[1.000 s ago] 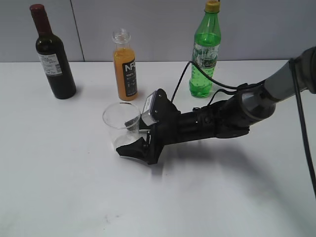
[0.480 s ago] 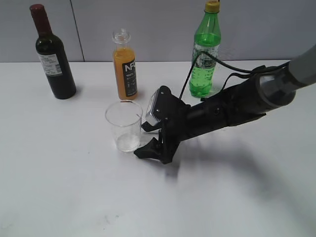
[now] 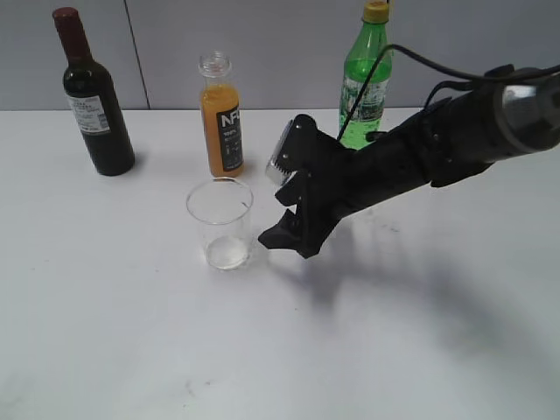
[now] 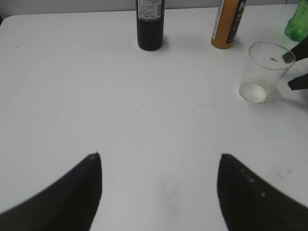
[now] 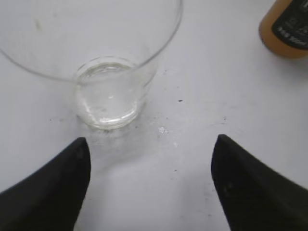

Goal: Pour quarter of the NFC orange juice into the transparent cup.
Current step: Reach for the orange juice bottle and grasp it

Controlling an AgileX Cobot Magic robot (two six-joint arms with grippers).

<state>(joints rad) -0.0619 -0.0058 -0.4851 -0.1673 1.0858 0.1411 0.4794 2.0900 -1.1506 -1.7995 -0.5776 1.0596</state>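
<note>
- Your right gripper (image 3: 293, 229) hangs beside the clear plastic tumbler (image 3: 220, 222), jaws apart, holding nothing.
- Your left gripper (image 4: 159, 192) is likewise spread wide, empty.
- The slim orange juice bottle (image 3: 221, 122) stands uncapped behind the tumbler.

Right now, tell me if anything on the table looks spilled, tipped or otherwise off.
Nothing stands out. The juice bottle is upright and uncapped, as pouring needs; the wine bottle and the green soda bottle stand upright too. The cup is upright and empty. No orange puddle shows, only faint specks on the table.
</note>
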